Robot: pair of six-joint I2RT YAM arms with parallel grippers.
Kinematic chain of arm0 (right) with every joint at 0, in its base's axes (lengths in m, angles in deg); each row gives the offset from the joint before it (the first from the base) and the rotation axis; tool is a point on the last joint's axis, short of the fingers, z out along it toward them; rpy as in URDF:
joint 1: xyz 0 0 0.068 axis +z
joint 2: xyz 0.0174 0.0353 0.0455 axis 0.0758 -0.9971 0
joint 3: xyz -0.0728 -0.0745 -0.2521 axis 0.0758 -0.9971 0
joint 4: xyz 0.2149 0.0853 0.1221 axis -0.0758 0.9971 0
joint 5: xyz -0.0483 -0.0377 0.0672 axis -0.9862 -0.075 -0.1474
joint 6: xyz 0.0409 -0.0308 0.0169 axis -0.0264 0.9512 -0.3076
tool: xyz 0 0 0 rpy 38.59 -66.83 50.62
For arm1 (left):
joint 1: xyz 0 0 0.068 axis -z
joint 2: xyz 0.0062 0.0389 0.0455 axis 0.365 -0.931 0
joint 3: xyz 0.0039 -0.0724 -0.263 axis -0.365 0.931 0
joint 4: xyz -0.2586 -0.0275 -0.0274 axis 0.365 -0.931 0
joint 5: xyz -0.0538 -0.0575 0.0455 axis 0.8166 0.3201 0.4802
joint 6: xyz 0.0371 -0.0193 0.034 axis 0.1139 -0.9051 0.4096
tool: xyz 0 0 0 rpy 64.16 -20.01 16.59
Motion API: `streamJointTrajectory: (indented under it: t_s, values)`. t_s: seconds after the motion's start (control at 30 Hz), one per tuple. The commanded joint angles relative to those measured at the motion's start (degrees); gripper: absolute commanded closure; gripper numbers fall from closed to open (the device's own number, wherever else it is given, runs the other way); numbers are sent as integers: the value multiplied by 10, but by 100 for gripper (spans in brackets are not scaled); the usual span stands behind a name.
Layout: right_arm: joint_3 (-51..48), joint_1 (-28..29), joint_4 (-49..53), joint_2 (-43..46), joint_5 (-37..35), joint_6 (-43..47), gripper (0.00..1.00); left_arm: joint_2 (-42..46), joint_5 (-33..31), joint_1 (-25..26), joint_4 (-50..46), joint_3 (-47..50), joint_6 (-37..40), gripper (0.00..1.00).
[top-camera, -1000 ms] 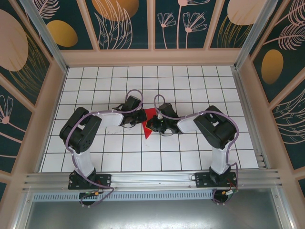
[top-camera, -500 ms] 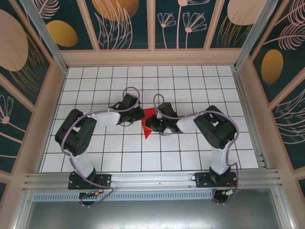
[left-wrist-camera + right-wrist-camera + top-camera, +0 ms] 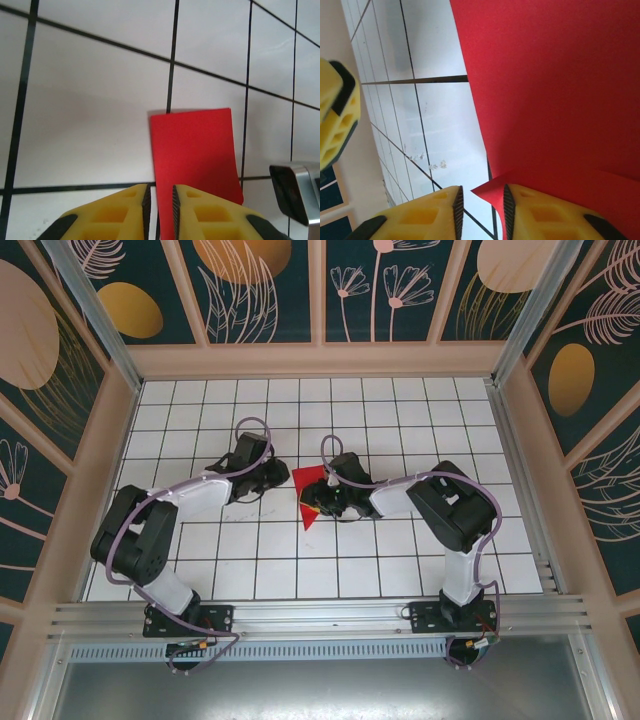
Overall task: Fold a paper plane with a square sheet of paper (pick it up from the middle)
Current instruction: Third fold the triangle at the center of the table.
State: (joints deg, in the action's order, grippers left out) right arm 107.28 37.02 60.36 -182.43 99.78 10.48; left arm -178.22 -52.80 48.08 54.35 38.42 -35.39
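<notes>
The square sheet of paper is a folded bright red piece lying on the white grid table, a broad four-sided piece in the left wrist view. My left gripper stands just left of it, its yellow jaws a narrow gap apart, with the paper's near edge showing through the gap. My right gripper is over the paper's right part. Its jaws stand apart, and a raised red corner of the sheet pokes into the gap against the right finger.
The white grid table is walled by patterned panels at the back and sides. A metal rail runs along the near edge. The right gripper's body sits close to the paper's far side.
The left arm drew back to the left, off the paper, and its jaws parted slightly. The right jaws opened from shut and let the paper go.
</notes>
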Motion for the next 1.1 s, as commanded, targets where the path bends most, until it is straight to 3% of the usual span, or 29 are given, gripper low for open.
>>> streamJointTrajectory:
  t_s: [0.0,0.27,0.63,0.83,1.07]
  values:
    - [-5,0,56,-17,-48,21,74,21,44,0,28,21,-8,80]
    - [-7,0,65,-15,-57,24,78,28,93,5,69,62,-26,85]
    - [-7,0,85,-18,-68,30,99,14,121,38,107,83,-44,93]
    - [-7,0,87,-20,-68,30,100,-7,120,50,111,80,-44,100]
    - [-4,1,88,-20,-67,28,100,-25,118,52,108,76,-42,100]
